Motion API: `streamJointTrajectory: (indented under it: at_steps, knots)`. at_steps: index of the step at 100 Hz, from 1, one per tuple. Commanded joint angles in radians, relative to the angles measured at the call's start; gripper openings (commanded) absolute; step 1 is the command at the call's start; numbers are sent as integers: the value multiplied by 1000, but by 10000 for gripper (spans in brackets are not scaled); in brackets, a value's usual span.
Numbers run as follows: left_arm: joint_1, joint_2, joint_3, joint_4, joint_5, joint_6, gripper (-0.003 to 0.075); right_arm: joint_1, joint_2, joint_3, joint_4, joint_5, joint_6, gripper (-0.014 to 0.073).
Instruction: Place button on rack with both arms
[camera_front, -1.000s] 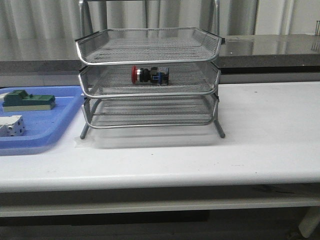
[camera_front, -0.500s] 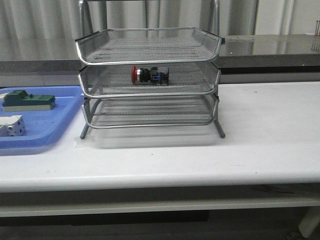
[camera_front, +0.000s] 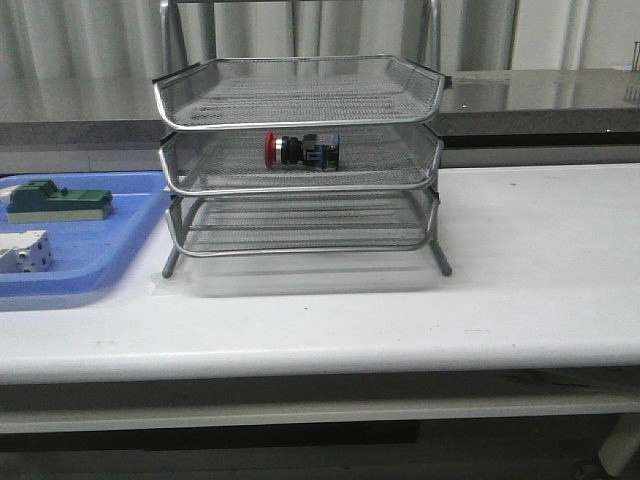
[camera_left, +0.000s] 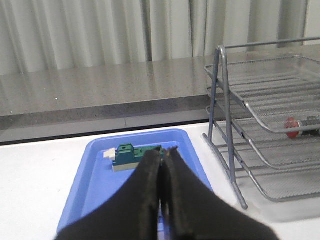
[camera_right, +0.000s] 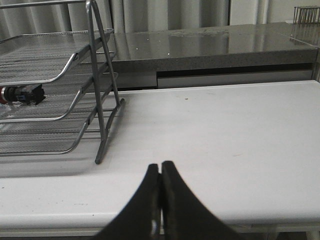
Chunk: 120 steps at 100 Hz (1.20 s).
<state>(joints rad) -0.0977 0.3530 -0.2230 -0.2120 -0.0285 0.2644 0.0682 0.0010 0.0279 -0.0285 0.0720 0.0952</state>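
Two end effectors, left (camera_left: 161, 157) and right (camera_right: 160, 170), are clenched on nothing, well clear of the rack (camera_front: 300, 160). On the rack's middle tier the button (camera_front: 301, 150) is seen lying sideways; a nudge to the rack could roll it.

Left claw (camera_left: 161, 156): two black fingers pressed together, nothing between them, raised over the near end of the blue plastic tray (camera_left: 95, 180). Tray: flat on the white worktop (camera_left: 35, 185), holding a green-and-beige block (camera_left: 131, 157) toward its far end. Wire-mesh letter-tray rack (camera_left: 250, 115): three tiers, just beside the tray. Button (camera_left: 300, 125): red cap, lying on its side in the middle tier. Grey stone counter (camera_left: 100, 92) and pale curtains (camera_left: 100, 30) behind.
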Motion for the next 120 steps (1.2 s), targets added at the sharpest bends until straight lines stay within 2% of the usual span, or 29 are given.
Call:
streamJointTrajectory:
  at_steps: [1, 9, 28, 34, 47, 60, 78, 120]
  knots:
    - [0, -17, 4, 116, -63, -123, -20, -5, 8, -18, -10, -87, -5, -56]
    - [0, -61, 40, 183, -63, -189, -20, -5, 8, -18, -10, -87, -5, -56]
    - [1, -195, 134, 212, -55, -189, -20, -5, 8, -18, -10, -87, -5, -56]
    - [1, -235, 159, 239, -37, -197, -20, -5, 8, -18, -10, -87, -5, -56]
    - [8, -323, 194, 327, 29, -317, -20, -5, 8, -18, -10, -87, -5, -56]
    - [52, -390, 227, 328, 72, -346, -20, -5, 8, -18, -10, -87, -5, -56]
    - [105, -391, 242, 328, 64, -347, -20, -5, 8, -18, -10, -85, -5, -56]
    - [105, -391, 272, 335, 37, -347, -20, -5, 8, -18, -10, -85, -5, -56]
